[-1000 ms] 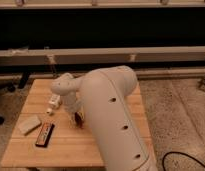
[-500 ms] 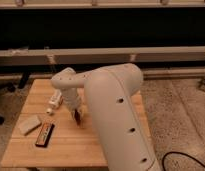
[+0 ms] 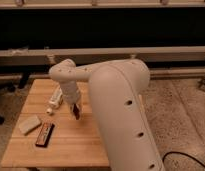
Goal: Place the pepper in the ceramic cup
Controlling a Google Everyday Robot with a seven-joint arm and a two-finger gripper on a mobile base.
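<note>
Camera view: claw above table, tight around a small, dark red pepper.

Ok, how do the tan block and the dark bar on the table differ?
The tan block is pale and squat; the dark bar is black with red, longer and slimmer. The block lies farther left in view; the bar sits nearer the front edge. Both lie flat on the wooden table, left of the hand, which hangs over the tabletop.
</note>
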